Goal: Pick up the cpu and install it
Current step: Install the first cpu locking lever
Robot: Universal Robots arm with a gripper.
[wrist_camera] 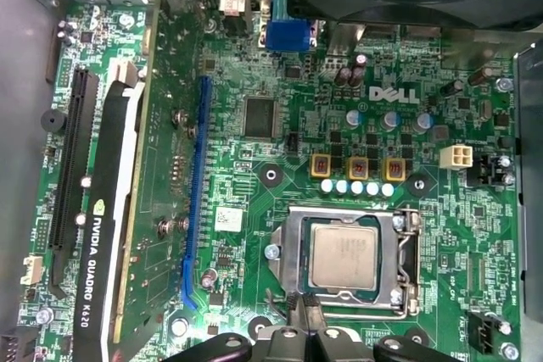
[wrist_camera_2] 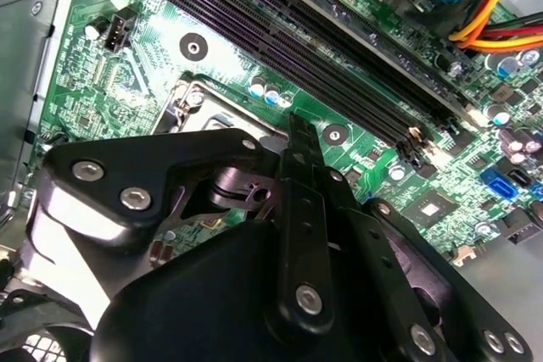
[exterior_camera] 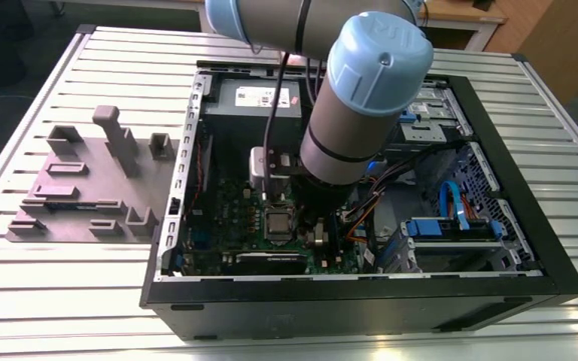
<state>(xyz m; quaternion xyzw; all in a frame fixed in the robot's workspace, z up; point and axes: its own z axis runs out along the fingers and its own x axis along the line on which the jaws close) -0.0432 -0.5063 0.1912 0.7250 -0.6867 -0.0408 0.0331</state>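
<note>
Our gripper (wrist_camera: pixel 305 315) has its two fingers closed to a narrow tip, and as far as we can see in the first wrist view nothing is between them. The tip hangs just beside one edge of the socket (wrist_camera: pixel 290 252), off the chip itself, which we judge keeps it clear of the metal top.

The cpu (wrist_camera: pixel 343 258) lies flat inside the socket, its sides square with the frame around it and its silvery top facing up. We take this to mean it is already seated, since it must lie level and aligned for its underside to meet the contacts.

Near the socket stands a row of small capacitors (wrist_camera: pixel 356 186). In the second wrist view, long dark memory slots (wrist_camera_2: pixel 339 48) run alongside the socket. Farther from the socket, past a blue slot (wrist_camera: pixel 197 192), a graphics card (wrist_camera: pixel 110 209) stands on edge in the board.

In the exterior view, the arm (exterior_camera: pixel 354 113) reaches down onto the socket from above. We judge that the walls of the case (exterior_camera: pixel 530 248) leave only the open top as a way in. A grey tray (exterior_camera: pixel 78 188) lies well apart from the socket, outside the case on the exterior view's left, resting on the slatted table (exterior_camera: pixel 68 301).
</note>
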